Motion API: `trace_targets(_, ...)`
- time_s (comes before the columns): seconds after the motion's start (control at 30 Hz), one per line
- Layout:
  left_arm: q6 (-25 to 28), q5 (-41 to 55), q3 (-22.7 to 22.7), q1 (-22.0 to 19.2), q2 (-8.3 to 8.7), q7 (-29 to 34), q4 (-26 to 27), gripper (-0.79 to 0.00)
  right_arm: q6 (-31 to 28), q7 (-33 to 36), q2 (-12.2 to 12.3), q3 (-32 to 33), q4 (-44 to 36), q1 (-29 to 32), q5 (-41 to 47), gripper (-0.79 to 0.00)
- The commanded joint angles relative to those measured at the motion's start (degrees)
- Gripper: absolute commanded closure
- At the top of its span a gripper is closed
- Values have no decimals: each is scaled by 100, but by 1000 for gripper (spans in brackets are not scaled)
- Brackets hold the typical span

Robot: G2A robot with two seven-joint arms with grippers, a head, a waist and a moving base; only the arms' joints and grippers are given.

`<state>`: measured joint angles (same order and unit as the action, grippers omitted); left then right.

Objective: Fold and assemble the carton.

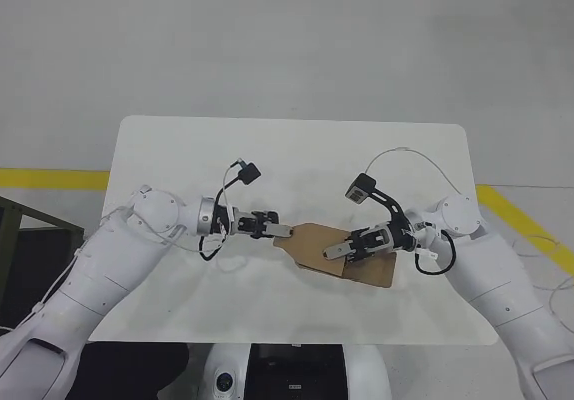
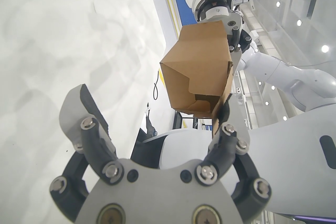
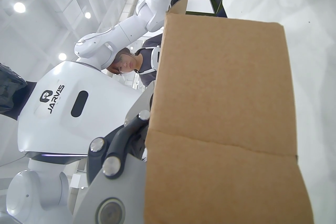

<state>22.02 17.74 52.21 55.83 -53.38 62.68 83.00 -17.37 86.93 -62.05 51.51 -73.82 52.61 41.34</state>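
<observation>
Brown cardboard carton (image 1: 312, 238) in the air above white counter's (image 1: 267, 150) middle, right claw (image 1: 352, 246) clamped on its wall; left claw (image 2: 153, 104), spread wide and empty, should press loose flap (image 2: 222, 100) inward squarely.

The top camera looks straight down from above both arms, far enough back to take in nearly the whole white rounded table (image 1: 167, 150). Each wrist camera sits just behind its own fingers and faces the opposite arm. The one behind the left gripper (image 2: 153, 97) sees the brown cardboard carton (image 2: 199, 64) nearby, and the one behind the right gripper (image 1: 352, 246) is pressed close to it. All three views share that carton.
</observation>
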Motion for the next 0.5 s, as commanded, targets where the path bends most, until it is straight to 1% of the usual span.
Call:
trace_targets(0.0,31,77,-51,-3,-29,-11,-41,-785,-5,-6,-3,11,-14,-3,24,0)
trace_targets(0.23,128,230,-88,46,-85,-75,-67,-785,-5,-6,-32,-10,-33,-40,104,0)
trace_targets(0.47,169,209,4,120,-87,-95,-35,-785,-9,-10,-50,-12,-4,-42,135,0)
